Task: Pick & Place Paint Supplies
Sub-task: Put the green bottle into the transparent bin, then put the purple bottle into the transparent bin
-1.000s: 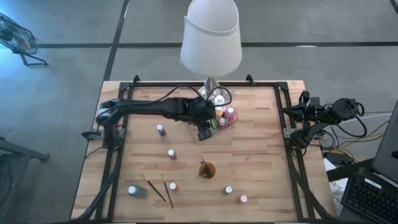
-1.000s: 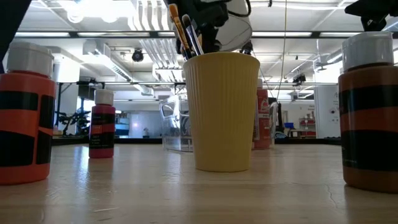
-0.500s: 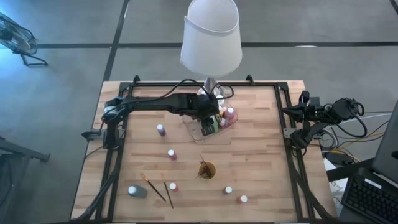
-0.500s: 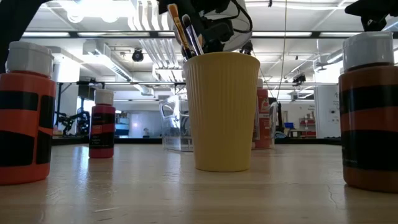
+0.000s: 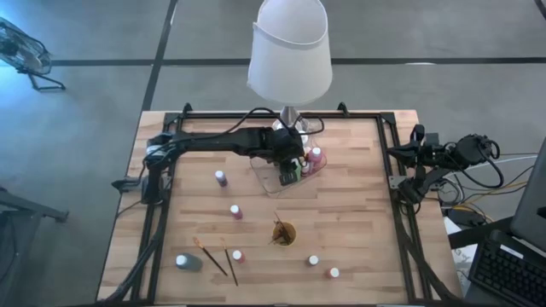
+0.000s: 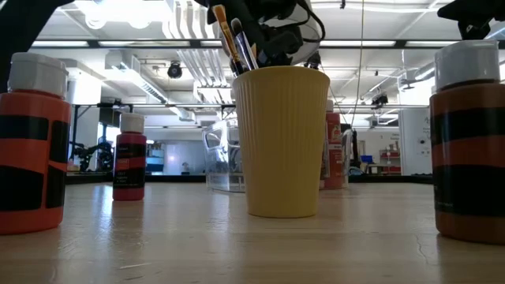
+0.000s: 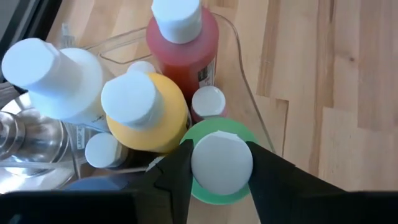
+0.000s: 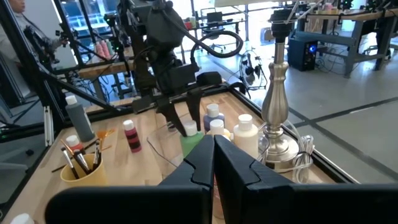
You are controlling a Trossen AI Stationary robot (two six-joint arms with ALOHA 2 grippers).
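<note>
left gripper [image 7: 221, 177]: over the clear tray, fingers [image 7: 176, 180] either side of the green bottle's white cap, jaws part open and close against the cap; cannot tell if they actually clamp it
green bottle [image 7: 219, 163]: upright inside the tray, at its open-table side, touching the yellow bottle
clear tray [image 5: 271, 177]: on the table just in front of the lamp base, holds a cluster of upright bottles
tray contents: yellow bottle [image 7: 144, 112], red bottle [image 7: 184, 38], white bottle [image 7: 59, 74], green bottle, plus a few smaller white caps between them, colours hidden
yellow cup [image 6: 282, 140]: mid table, nearer the front edge, holds several dark-handled brushes [image 6: 233, 38] standing bristles up
loose brushes [image 5: 219, 261]: two lying flat on the table, front left of the cup
loose bottles: pink ones [image 5: 221, 177] left of the tray, grey one [image 5: 187, 262] near the front left corner, two more front right of the cup [image 5: 331, 273]
right gripper [image 8: 213, 155]: parked over the table's right edge, fingers pressed together, holding nothing
lamp [image 5: 289, 53]: back centre of the table, shade clear of the tray area
</note>
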